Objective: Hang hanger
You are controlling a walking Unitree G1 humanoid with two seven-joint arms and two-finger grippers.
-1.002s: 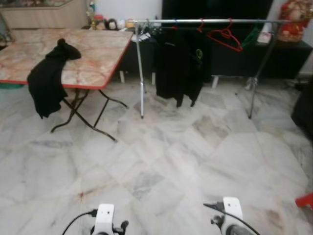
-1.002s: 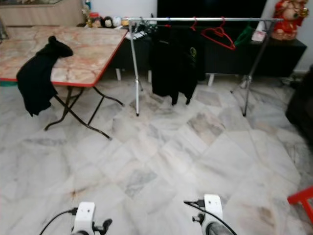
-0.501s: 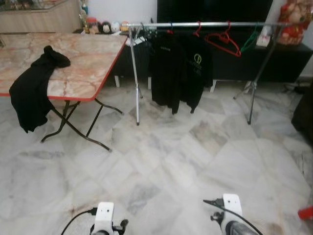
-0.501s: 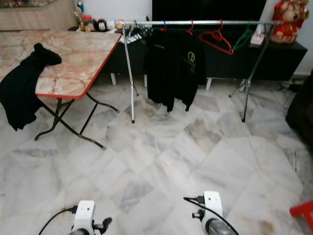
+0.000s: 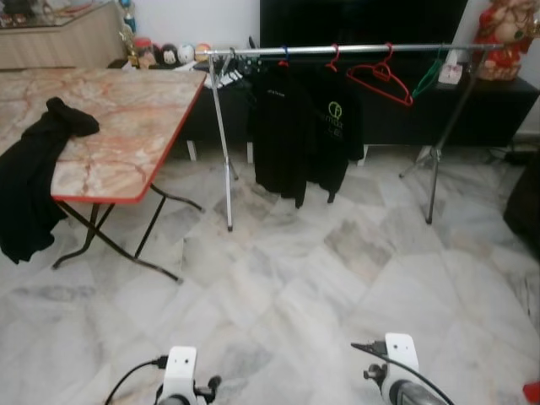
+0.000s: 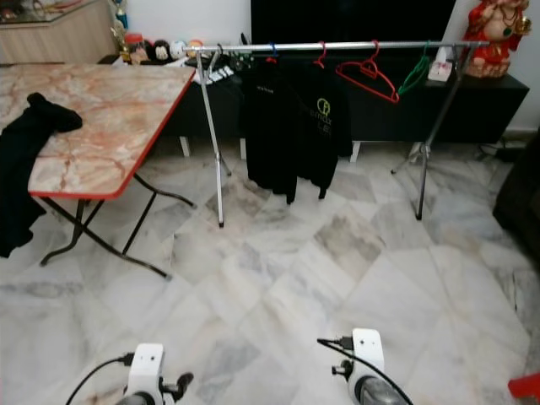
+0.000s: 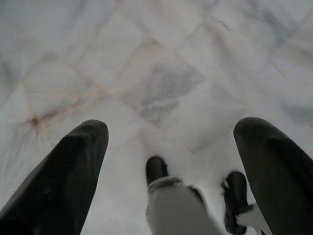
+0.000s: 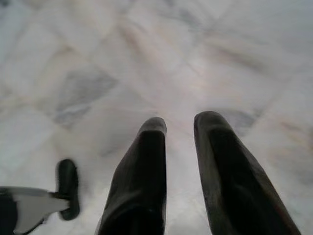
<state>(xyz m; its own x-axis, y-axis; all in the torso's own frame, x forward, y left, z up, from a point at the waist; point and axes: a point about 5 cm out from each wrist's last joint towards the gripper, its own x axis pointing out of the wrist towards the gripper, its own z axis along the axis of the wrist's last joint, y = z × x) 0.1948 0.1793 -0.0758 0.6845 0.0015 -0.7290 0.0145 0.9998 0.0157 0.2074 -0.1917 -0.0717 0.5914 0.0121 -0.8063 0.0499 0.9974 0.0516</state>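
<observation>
Both your arms hang low over the marble floor (image 5: 337, 278). Your left gripper (image 7: 168, 147) has its fingers spread wide, holding nothing; your right gripper (image 8: 180, 147) has its fingers nearly together with a narrow gap, also holding nothing. Ahead, a red hanger (image 5: 380, 78) hangs bare and tilted on the silver clothes rail (image 5: 354, 49), between a black jacket (image 5: 304, 126) and a green hanger (image 5: 429, 76). To your left, a black garment (image 5: 34, 181) drapes over the folding table (image 5: 110, 126).
</observation>
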